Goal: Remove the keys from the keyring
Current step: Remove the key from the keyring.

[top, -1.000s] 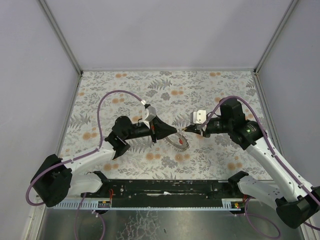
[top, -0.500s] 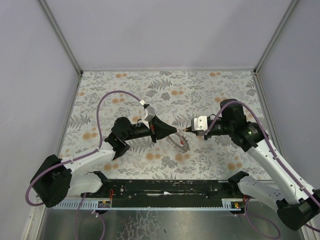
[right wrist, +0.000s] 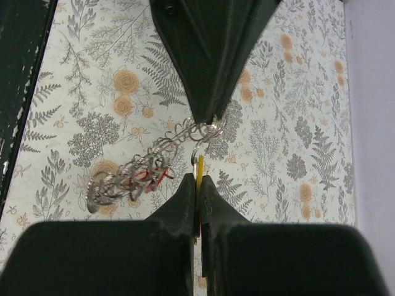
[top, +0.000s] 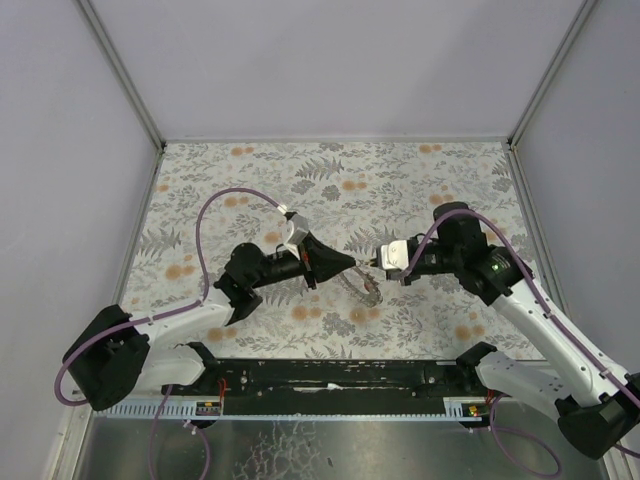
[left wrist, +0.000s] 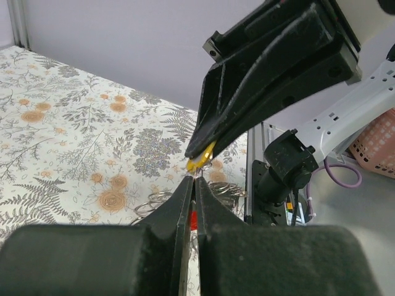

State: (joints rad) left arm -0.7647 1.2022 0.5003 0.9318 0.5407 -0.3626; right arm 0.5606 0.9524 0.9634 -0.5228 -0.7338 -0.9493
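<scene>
Two opposed pinches: left end effector [top: 356,263] clamps the keyring [top: 368,286], right end effector [top: 377,263] clamps a yellow key [right wrist: 200,167], presumably to separate them.

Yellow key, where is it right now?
In the right wrist view, the small yellow-headed key is pinched in the right gripper, directly below the closed left gripper, with the grey metal keyring to its left.

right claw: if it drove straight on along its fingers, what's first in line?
The left claw, almost tip to tip with it. Only the yellow key the right claw pinches and the keyring wire in the left claw's tip lie between. Depth is unclear; it might slip just past.
</scene>
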